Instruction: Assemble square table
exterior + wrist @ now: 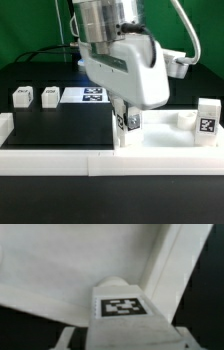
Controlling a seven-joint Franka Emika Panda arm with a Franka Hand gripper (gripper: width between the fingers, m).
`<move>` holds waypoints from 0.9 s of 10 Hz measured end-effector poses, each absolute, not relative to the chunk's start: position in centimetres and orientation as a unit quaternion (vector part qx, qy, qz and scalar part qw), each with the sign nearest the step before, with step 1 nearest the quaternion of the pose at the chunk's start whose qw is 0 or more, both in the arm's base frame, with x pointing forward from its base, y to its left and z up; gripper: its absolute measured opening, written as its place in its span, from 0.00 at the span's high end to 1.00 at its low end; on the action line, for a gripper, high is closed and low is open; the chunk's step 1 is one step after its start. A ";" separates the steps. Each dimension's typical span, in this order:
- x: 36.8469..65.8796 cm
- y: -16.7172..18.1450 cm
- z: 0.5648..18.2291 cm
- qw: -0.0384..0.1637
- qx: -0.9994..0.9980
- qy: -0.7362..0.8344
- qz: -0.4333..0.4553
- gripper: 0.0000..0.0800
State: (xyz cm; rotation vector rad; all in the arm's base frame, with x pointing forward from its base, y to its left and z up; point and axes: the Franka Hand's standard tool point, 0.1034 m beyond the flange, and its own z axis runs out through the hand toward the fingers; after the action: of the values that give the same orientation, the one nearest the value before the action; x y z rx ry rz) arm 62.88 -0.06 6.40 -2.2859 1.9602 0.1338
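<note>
Gripper [127, 124] clasps one leg block [122, 306]; three leg blocks [22, 96] [49, 95] [207, 118] stand loose.

Two camera views of one workbench. The exterior view sits in front of the black table [60, 125], a little above it, looking across and slightly down from middle distance. The white border wall [60, 158] runs along the near edge and the robot arm [120, 60] fills the upper centre. The wrist view rides on the arm above the gripper [128, 118], pointing down along its fingers from very close. A tagged leg block [122, 305] held there and a rimmed corner of the white slab [60, 263] fill its picture. Both views share that leg block [130, 123] and the slab [165, 137] next to it.
</note>
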 end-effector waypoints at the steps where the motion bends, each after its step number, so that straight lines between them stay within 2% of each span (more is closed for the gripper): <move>1: 62.9 0.3 6.4 0.057 -0.699 0.712 0.049 0.64; 3: 62.9 0.4 6.4 0.054 -0.640 0.765 0.047 0.64; 5: 62.7 0.3 6.4 0.055 -0.695 0.716 0.041 0.64; 7: 61.9 0.6 6.8 0.047 -0.821 0.569 0.026 0.25; 8: 61.9 0.9 6.8 0.047 -0.854 0.517 0.022 0.21; 9: 61.9 0.8 6.8 0.048 -0.872 0.487 0.020 0.21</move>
State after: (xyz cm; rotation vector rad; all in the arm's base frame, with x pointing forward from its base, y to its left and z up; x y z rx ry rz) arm 61.88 0.77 6.75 -2.6597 1.4839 0.0624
